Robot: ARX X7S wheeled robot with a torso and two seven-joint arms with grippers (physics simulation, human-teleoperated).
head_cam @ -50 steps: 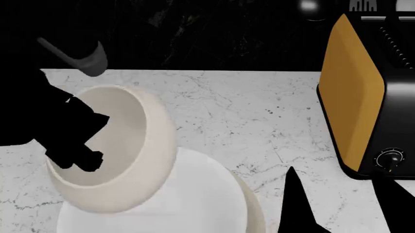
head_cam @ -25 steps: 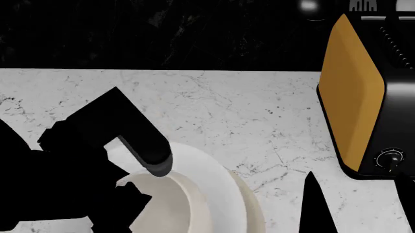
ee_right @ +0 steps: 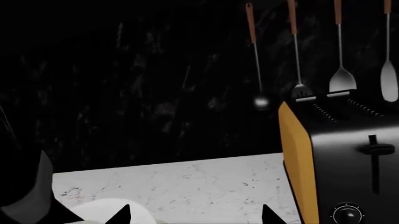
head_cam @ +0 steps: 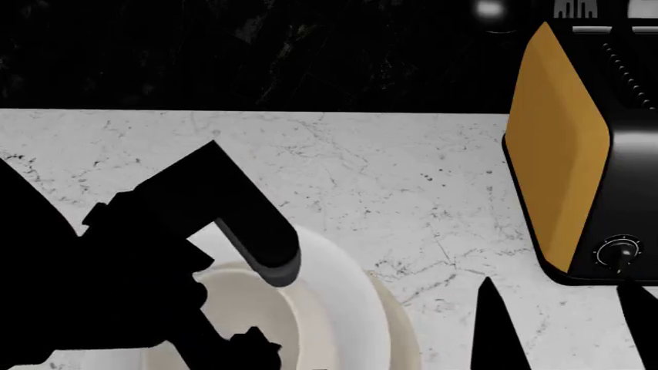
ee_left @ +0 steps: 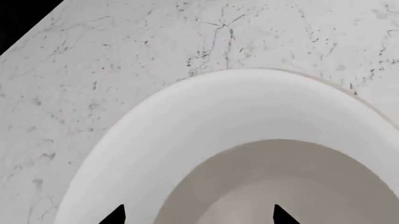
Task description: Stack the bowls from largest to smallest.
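Observation:
The small cream bowl (head_cam: pixel 262 308) sits inside the medium white bowl (head_cam: pixel 344 281), which sits in the large beige bowl (head_cam: pixel 403 333); only the beige rim shows. In the left wrist view the cream bowl (ee_left: pixel 293 177) lies within the white bowl's broad wall (ee_left: pixel 206 121). My left gripper (ee_left: pixel 198 215) is open over the stack, its fingertips wide apart on either side of the cream bowl's rim, one over the white wall and one over the cream interior. My right gripper (head_cam: pixel 565 331) is open and empty, low at the front right, near the toaster.
The black-and-orange toaster (head_cam: pixel 575 154) stands at the right on the marble counter (head_cam: pixel 391 177). It also shows in the right wrist view (ee_right: pixel 337 158), with utensils (ee_right: pixel 339 79) hanging on the dark wall behind. My left arm (head_cam: pixel 123 254) hides the stack's left side.
A second ago my left gripper held the cream bowl tilted above the white bowl. It has since lowered the bowl into the white bowl and now stands open over it, shifted slightly right.

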